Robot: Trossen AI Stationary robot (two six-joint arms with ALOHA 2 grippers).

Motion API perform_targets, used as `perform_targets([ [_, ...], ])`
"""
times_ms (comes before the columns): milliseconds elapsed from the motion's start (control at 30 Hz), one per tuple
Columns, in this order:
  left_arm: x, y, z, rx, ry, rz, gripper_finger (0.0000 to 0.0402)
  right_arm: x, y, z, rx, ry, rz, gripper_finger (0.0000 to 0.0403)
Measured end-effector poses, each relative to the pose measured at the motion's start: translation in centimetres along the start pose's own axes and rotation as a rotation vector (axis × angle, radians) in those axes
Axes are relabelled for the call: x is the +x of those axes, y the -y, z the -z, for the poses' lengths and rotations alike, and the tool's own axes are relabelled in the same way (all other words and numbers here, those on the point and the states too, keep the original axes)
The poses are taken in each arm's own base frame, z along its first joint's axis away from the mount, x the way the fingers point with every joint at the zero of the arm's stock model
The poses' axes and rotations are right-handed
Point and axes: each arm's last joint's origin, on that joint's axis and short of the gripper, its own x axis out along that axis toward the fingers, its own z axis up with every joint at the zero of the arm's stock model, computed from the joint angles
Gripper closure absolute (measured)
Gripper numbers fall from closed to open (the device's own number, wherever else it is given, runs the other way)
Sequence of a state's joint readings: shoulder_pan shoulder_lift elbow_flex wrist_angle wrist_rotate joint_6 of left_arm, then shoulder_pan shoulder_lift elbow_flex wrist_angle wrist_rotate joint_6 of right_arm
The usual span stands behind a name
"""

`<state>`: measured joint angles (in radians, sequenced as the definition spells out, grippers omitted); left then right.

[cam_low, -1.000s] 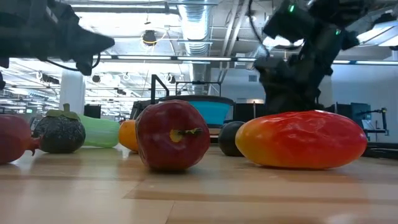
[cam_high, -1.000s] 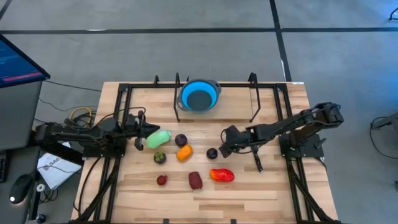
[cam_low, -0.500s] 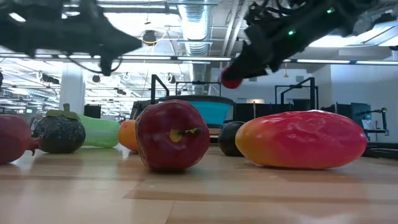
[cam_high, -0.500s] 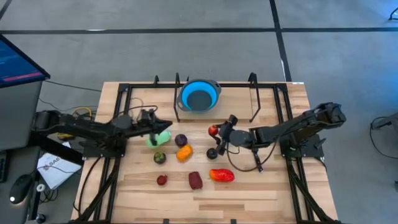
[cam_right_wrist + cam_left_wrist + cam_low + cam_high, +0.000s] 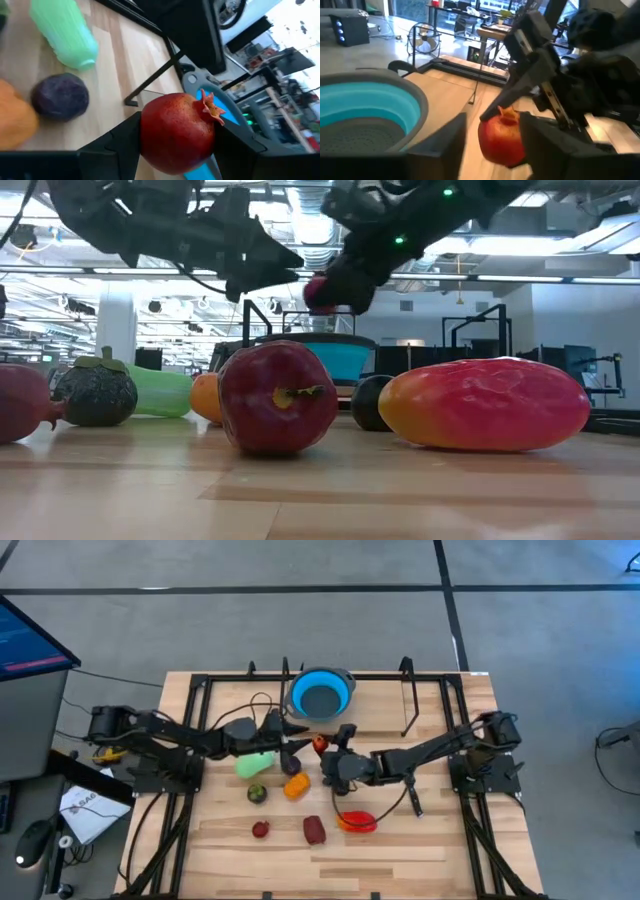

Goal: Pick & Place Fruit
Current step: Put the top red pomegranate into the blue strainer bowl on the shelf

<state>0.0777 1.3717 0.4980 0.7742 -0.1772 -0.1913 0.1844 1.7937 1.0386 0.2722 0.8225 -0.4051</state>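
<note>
A red pomegranate (image 5: 318, 745) hangs above the table's middle, just in front of the round blue bowl (image 5: 321, 693). My right gripper (image 5: 175, 150) is shut on it. My left gripper (image 5: 495, 145) reaches in from the table's left, open, with one finger on each side of the same pomegranate (image 5: 502, 137). On the table lie the pale green piece (image 5: 255, 763), an orange one (image 5: 295, 785), an olive one (image 5: 257, 794), a small red one (image 5: 260, 829), a maroon one (image 5: 314, 829) and the larger red-orange one (image 5: 357, 822). My right gripper pinches the pomegranate's round body (image 5: 150, 135) between its two fingers, on opposite sides. It comes roughly level from the table's right. The fruit is lifted clear of the table, its crown (image 5: 212, 107) pointing up. My left gripper: I cannot tell whether its fingers (image 5: 547, 142) touch the pomegranate.
A black metal frame (image 5: 408, 690) runs around the table's edges and beside the bowl. A purple piece (image 5: 61, 96) and a dark round one (image 5: 370, 402) lie below the two arms. A monitor (image 5: 30, 640) stands off the table's left.
My right gripper has risen and carried the pomegranate toward the table's left and far side, rolling its wrist on the way. My left gripper has reached toward the table's right, from beside the pale green piece to the pomegranate. The fruit on the table has not moved.
</note>
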Motion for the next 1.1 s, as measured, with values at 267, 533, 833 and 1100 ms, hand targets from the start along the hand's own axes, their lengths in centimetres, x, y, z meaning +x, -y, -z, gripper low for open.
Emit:
perform_targets([
  [267,0.0,-0.1,0.4,0.003,-0.024,0.019,0.0091,0.3,-0.3,-0.9,0.012,0.012,0.019,0.0193],
  [533,0.0,0.0,0.4,0.006,-0.026,0.036,0.0076,0.0,0.4,-1.7,0.107,0.065,0.039,0.0197],
  [833,0.1,0.0,0.3,0.002,-0.003,0.025,0.009,-0.1,0.6,-2.3,0.16,0.124,0.03,0.019],
  [1100,0.1,0.1,0.2,0.032,-0.003,0.059,0.0125,-0.1,0.6,-2.4,0.173,0.152,0.008,0.019],
])
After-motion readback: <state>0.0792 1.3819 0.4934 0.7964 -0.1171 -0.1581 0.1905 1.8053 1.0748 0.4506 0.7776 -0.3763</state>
